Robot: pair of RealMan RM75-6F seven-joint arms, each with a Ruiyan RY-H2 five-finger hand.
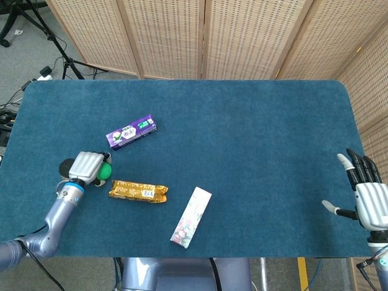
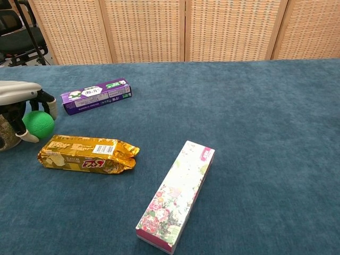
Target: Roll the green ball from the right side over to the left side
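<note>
The green ball [image 1: 105,172] [image 2: 38,124] lies on the blue table at the left, just above the end of a gold snack packet [image 1: 138,191]. My left hand [image 1: 86,166] [image 2: 18,93] curls over it, fingers on the ball's right side and thumb on its left, holding it. Far off at the table's right edge, my right hand [image 1: 367,194] hangs with its fingers spread and nothing in it; the chest view does not show it.
A dark-lidded jar [image 1: 65,167] [image 2: 6,135] stands right behind the left hand. A purple box [image 1: 131,131] [image 2: 96,94] lies further back, the gold packet [image 2: 87,153] in front, and a floral box [image 1: 191,216] [image 2: 177,194] near the front middle.
</note>
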